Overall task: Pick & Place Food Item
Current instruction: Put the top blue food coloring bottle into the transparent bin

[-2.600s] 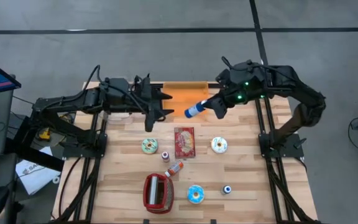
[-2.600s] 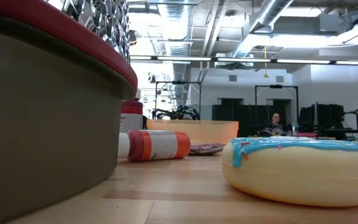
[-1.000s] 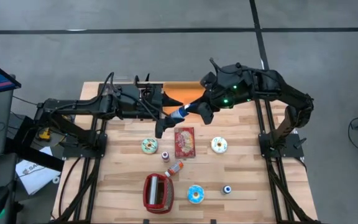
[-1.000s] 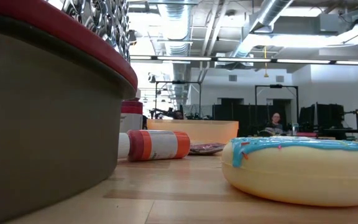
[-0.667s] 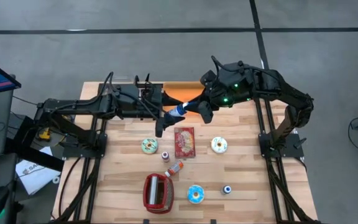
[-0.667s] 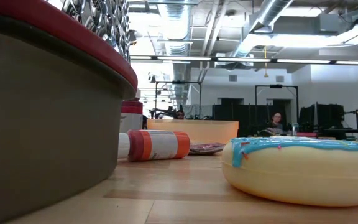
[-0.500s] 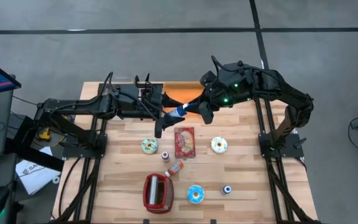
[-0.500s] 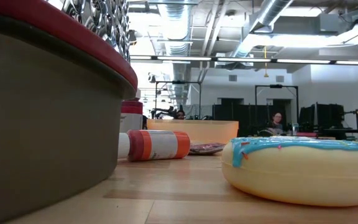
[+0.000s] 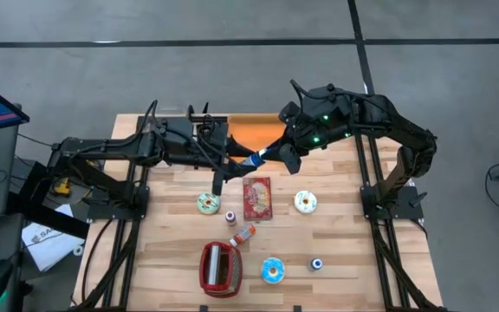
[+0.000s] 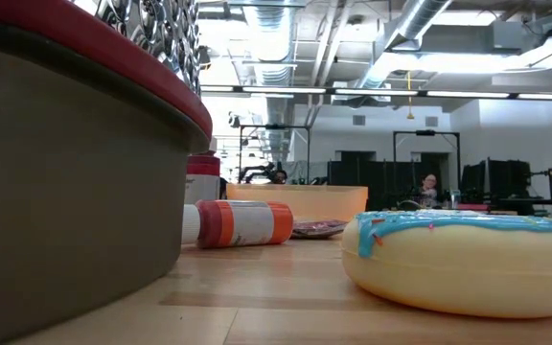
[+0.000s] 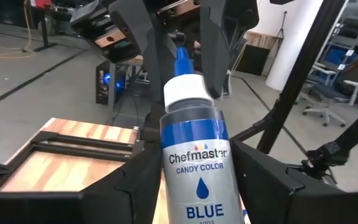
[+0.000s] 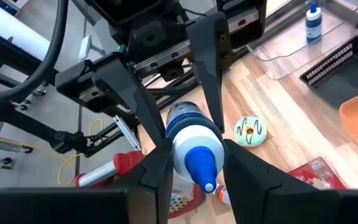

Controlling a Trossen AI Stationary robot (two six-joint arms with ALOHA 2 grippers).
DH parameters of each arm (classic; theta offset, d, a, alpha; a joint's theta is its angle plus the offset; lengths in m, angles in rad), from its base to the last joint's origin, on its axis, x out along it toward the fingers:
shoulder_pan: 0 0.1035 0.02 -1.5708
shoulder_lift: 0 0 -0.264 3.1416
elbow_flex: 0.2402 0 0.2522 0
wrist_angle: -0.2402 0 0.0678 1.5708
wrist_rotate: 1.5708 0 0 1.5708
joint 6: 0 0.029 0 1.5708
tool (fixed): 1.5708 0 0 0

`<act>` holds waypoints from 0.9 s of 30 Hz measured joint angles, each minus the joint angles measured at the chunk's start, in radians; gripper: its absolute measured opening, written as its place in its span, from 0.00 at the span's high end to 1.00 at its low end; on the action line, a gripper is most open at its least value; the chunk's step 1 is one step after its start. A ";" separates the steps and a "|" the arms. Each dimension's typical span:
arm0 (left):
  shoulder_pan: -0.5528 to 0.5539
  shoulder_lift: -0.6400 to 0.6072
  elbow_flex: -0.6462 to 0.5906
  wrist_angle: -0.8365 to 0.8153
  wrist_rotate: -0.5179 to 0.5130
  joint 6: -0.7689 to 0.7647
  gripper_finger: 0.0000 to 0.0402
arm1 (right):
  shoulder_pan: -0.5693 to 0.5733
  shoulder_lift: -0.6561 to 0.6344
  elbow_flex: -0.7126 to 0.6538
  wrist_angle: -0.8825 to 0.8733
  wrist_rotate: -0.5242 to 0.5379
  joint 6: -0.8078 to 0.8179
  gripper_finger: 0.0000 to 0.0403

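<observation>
Small blue food-colouring bottle with white collar and blue nozzle [image 11: 194, 158] hangs in the air between my two grippers, above the wooden table [image 9: 345, 251]. My right gripper [image 12: 191, 163] is clamped on its cap end, nozzle pointing back along my right fingers. My left gripper [image 11: 194, 186] straddles the labelled body, fingers against its sides; I cannot tell if that grip is firm. Beneath the bottle: flat red snack packet [image 9: 256, 198]. Beyond my grippers: orange tray [image 9: 254, 133]. Nearer the front edge: green-iced doughnut [image 9: 208, 203], white-iced doughnut [image 9: 306, 202].
</observation>
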 joint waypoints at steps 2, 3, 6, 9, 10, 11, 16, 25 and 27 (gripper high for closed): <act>0.000 0.000 0.000 -0.005 0.015 -0.016 0.54 | 0.000 0.005 0.000 0.001 -0.006 -0.003 0.72; 0.000 0.001 0.000 -0.015 0.020 -0.017 0.54 | -0.001 0.007 0.000 0.001 -0.007 -0.006 0.72; 0.000 0.006 0.000 -0.032 0.020 -0.020 0.53 | -0.006 0.010 -0.002 0.001 -0.015 -0.012 0.72; 0.000 0.006 0.000 -0.038 0.022 -0.025 0.52 | -0.006 0.009 -0.001 0.008 -0.015 -0.014 0.72; 0.000 0.006 0.000 -0.039 0.023 -0.026 0.53 | -0.006 0.009 -0.001 0.010 -0.015 -0.014 0.72; 0.000 0.006 0.000 -0.040 0.022 -0.032 0.54 | -0.006 0.009 -0.001 0.011 -0.015 -0.015 0.72; 0.014 0.006 0.000 -0.041 0.022 -0.050 0.64 | -0.007 0.009 -0.001 0.013 -0.010 -0.023 0.72; 0.028 -0.005 0.001 -0.001 0.020 -0.043 0.73 | -0.007 -0.001 -0.001 0.094 -0.019 -0.074 0.66; 0.030 -0.006 0.001 -0.002 0.009 -0.042 0.73 | -0.007 -0.006 -0.001 0.097 -0.004 -0.084 0.62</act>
